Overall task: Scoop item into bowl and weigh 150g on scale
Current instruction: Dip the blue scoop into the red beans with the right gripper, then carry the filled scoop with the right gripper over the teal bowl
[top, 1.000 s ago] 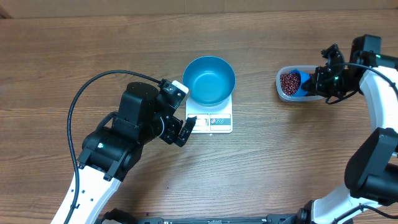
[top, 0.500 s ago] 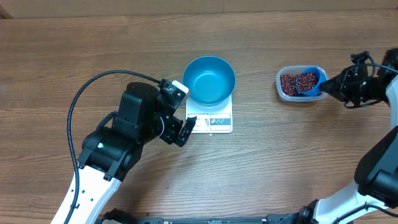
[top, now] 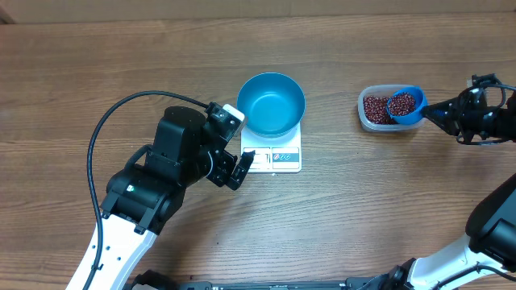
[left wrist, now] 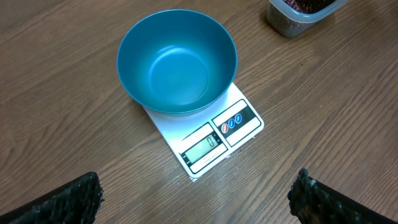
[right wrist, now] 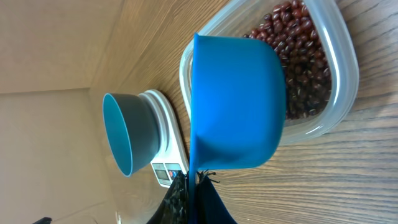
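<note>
So, brown wood-grain table, tan board along its far edge. The left gripper is spread wide, empty, just beside the scale. The bowl sits empty on it. Further right, beans lie in the clear tub. The right gripper is clamped on the scoop, which is bean-filled over the tub's right edge.

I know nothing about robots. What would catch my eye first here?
The empty blue bowl sits on the white scale at mid-table. At the right, the right end effector holds a blue scoop filled with red-brown beans at the edge of a clear tub holding more.
</note>
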Motion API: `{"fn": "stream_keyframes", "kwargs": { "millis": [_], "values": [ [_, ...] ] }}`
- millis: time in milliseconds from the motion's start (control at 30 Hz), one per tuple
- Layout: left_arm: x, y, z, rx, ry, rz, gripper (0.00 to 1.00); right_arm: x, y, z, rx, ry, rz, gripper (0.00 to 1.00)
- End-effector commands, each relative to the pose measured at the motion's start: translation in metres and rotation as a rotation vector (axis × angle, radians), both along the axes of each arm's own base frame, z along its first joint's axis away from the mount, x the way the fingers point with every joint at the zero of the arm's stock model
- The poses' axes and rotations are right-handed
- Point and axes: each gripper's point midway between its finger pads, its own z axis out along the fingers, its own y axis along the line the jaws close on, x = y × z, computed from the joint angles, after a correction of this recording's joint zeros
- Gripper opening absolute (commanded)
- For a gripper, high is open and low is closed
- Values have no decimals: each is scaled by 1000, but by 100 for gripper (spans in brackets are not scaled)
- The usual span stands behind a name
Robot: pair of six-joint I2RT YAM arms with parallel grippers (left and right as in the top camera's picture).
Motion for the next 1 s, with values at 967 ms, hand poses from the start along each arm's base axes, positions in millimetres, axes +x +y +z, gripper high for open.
{"fn": "stream_keyframes", "kwargs": {
  "millis": [967],
  "values": [
    [-1,-1,-2,4,1,-20,99,27,76,102,157,-264,222,4]
  ]
}}
